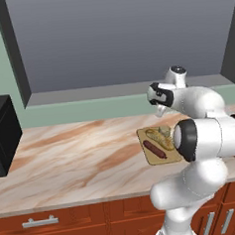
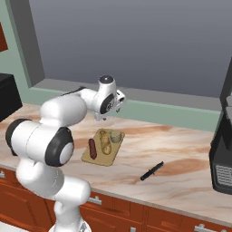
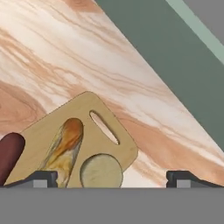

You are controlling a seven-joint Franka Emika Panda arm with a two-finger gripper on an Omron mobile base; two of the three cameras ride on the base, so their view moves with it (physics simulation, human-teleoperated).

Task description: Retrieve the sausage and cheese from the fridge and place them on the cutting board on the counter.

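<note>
Cutting board point(image 2: 100, 156): light tan wood, thin, with a slot handle at one end, lying flat on the marbled beige-and-tan counter point(image 1: 77, 157); taken here as the landmark. On the board, three items side by side: the sausage point(image 2: 92, 148), a dark red-brown link with rounded ends, along the board's left edge; next to it, down the middle of the board, a long golden-brown loaf point(image 2: 105, 142); beyond that, at the corner toward the wall, the cheese point(image 2: 116, 137), a pale yellow-tan round chunk. In the hand view the cheese point(image 3: 101, 171) sits just beside the loaf's end, and the sausage point(image 3: 9, 154) lies at the board's edge. Gripper point(image 3: 113, 179): poised above the board, over the cheese end, apart from everything on it; its two dark fingertips point(image 3: 40, 178) stand wide, released, with nothing between them. Knife point(image 2: 151, 171): dark, lying on the counter to the right of the board, well apart from it. Black appliance point(image 1: 2, 135): on the counter far left of the board. Dark machine point(image 2: 223, 149): on the counter far right of the board. Cabinets point(image 1: 72, 222): reddish-brown, silver handles, beneath the counter in front of the board.
</note>
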